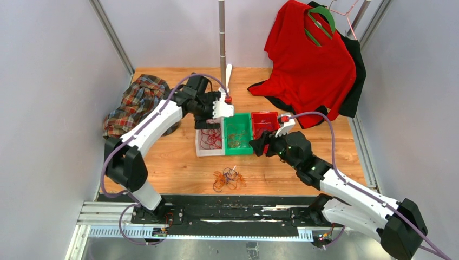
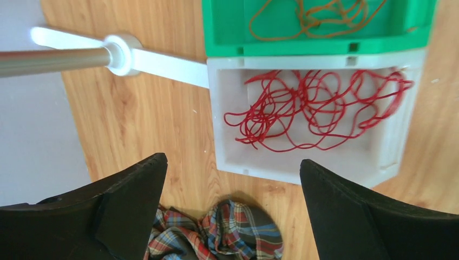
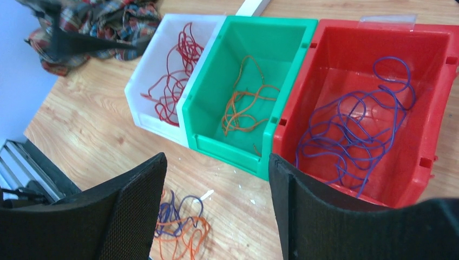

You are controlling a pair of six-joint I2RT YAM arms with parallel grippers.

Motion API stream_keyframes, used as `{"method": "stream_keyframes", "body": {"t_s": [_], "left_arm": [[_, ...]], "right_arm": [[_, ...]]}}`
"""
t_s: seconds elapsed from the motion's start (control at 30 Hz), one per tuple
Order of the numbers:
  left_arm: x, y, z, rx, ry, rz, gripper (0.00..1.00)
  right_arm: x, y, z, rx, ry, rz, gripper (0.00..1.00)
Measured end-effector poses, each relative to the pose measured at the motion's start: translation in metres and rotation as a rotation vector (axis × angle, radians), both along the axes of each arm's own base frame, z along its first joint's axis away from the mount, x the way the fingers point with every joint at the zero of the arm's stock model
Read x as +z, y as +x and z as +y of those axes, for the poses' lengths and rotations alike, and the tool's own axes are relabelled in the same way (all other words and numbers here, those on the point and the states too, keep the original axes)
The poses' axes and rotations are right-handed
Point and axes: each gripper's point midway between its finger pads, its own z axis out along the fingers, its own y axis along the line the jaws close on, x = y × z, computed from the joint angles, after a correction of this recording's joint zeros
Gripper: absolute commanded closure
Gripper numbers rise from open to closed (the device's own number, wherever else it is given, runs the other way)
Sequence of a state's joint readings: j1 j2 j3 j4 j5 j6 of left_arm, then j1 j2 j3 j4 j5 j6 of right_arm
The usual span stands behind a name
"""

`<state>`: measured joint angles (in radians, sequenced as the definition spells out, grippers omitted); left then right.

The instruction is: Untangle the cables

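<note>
A small tangle of orange and purple cables [image 1: 228, 179] lies on the wooden table in front of three bins; it also shows in the right wrist view [image 3: 181, 227]. Red cables [image 2: 314, 108] lie in the white bin [image 1: 199, 149], orange cables [image 3: 244, 105] in the green bin [image 1: 238, 149], purple cables [image 3: 357, 127] in the red bin [image 1: 269, 116]. My left gripper [image 2: 233, 179] is open and empty over the far edge of the white bin. My right gripper [image 3: 216, 184] is open and empty, near the front of the green and red bins.
A plaid cloth [image 1: 135, 103] lies at the left, close behind my left gripper. A metal pole [image 1: 222, 38] on a white base stands behind the bins. A red shirt [image 1: 308, 65] on a green hanger hangs at the back right.
</note>
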<state>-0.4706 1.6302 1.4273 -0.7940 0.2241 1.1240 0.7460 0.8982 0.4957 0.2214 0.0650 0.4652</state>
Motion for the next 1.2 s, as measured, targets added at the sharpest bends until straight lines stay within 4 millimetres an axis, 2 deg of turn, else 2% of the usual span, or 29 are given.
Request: {"method": "stream_keyframes", "body": {"t_s": [0.17,0.3,0.47,0.63,0.73,0.87,0.97,1.2], "left_arm": [[0.044,-0.031,-0.010,0.002,-0.150,0.032,0.02],[0.054,-0.058,-0.015,0.014,-0.236,0.099,0.02],[0.036,-0.105,-0.020,0.029,-0.290,0.279,0.04],[0.015,-0.160,-0.027,0.029,-0.335,0.477,0.07],[-0.002,-0.183,-0.025,0.038,-0.332,0.560,0.07],[-0.031,-0.203,-0.023,0.045,-0.294,0.647,0.11],[-0.049,-0.213,-0.029,0.017,-0.267,0.681,0.18],[-0.079,-0.220,-0.050,-0.047,-0.227,0.686,0.35]], "right_arm": [[0.009,-0.008,0.007,0.073,-0.020,0.015,0.30],[0.003,-0.017,0.016,0.139,-0.028,0.048,0.32],[-0.023,-0.037,0.034,0.256,-0.081,0.124,0.32],[-0.064,-0.072,0.065,0.421,-0.179,0.221,0.32],[-0.087,-0.082,0.082,0.472,-0.235,0.286,0.37],[-0.114,-0.084,0.090,0.458,-0.252,0.363,0.50],[-0.122,-0.084,0.089,0.420,-0.223,0.387,0.60],[-0.125,-0.082,0.081,0.339,-0.167,0.398,0.63]]}}
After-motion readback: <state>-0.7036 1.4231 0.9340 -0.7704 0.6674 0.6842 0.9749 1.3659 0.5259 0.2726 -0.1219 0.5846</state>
